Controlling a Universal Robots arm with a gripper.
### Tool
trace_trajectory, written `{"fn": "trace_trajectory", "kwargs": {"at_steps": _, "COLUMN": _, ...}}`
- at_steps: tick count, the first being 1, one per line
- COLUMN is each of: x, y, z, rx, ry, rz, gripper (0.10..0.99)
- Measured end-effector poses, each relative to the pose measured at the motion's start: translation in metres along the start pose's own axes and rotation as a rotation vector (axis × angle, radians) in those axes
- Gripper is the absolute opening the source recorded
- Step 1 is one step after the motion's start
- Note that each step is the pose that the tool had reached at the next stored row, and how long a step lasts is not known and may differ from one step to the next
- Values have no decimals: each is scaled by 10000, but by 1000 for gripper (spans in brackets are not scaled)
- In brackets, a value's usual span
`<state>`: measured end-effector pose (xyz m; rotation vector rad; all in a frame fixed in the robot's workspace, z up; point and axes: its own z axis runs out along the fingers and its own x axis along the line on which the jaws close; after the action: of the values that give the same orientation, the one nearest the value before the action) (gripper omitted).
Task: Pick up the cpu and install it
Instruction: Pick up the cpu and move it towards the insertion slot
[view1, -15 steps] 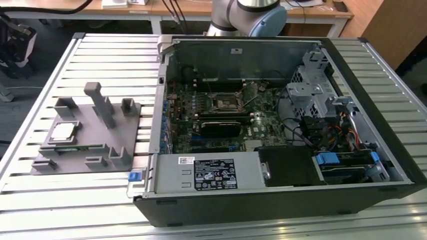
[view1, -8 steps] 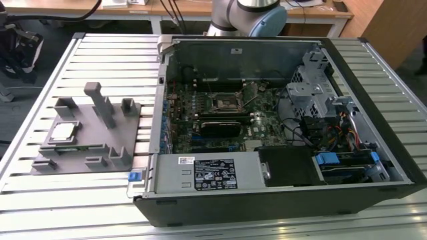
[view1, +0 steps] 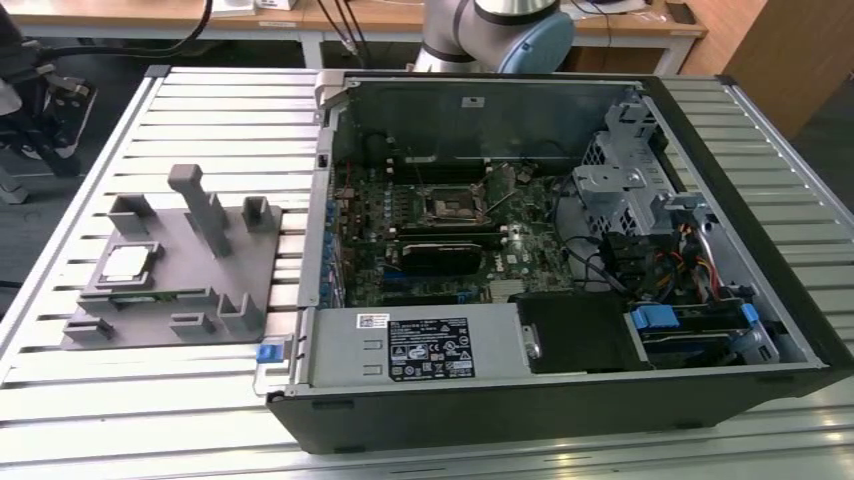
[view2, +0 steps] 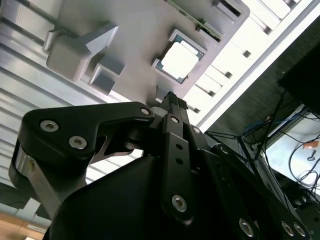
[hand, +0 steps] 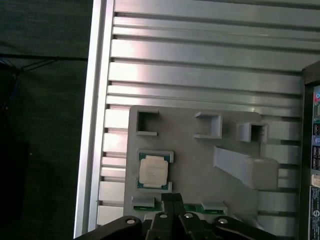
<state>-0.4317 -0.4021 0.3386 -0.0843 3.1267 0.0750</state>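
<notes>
1. Black gripper (hand: 170, 196), seen in both wrist views: fingers (view2: 172, 100) clenched together, grasping nothing; poised over the grey tray (hand: 195, 165), near the cpu (hand: 153, 170) but apart from it.
2. Silvery square cpu (view1: 124, 263), lying flat in a framed recess of the grey tray (view1: 174, 300), at the tray's end towards the exterior view's left; metal top facing up, blue-green rim showing around it (view2: 180, 61); not yet lifted.
3. Upright posts (view1: 200, 205) of several heights, rising from the tray beside the cpu's recess.
4. Slatted metal table (view1: 214, 110), bearing the tray and, just beside it towards the exterior view's right, the computer case (view1: 534, 425).
5. Case lying open on its side, motherboard (view1: 387, 215) exposed inside.
6. Black square socket (view1: 451, 207) near the middle of the motherboard, well apart from the cpu.
7. Robot arm (view1: 501, 30), rising behind the far wall of the case in the exterior view.
</notes>
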Motion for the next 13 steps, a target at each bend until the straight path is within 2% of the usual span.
{"fn": "trace_trajectory", "kwargs": {"at_steps": 6, "x": -5, "y": -5, "z": 110, "rx": -2, "ry": 11, "rz": -219, "gripper": 114}}
{"fn": "trace_trajectory", "kwargs": {"at_steps": 7, "x": -5, "y": -6, "z": 127, "rx": -3, "ry": 12, "rz": -243, "gripper": 169}}
{"fn": "trace_trajectory", "kwargs": {"at_steps": 8, "x": -4, "y": -7, "z": 145, "rx": -3, "ry": 12, "rz": -245, "gripper": 169}}
{"fn": "trace_trajectory", "kwargs": {"at_steps": 10, "x": -4, "y": -9, "z": 181, "rx": -3, "ry": 12, "rz": -247, "gripper": 290}}
{"fn": "trace_trajectory", "kwargs": {"at_steps": 11, "x": -4, "y": -10, "z": 199, "rx": -3, "ry": 12, "rz": -247, "gripper": 290}}
{"fn": "trace_trajectory", "kwargs": {"at_steps": 13, "x": -3, "y": -12, "z": 238, "rx": -3, "ry": 12, "rz": -247, "gripper": 412}}
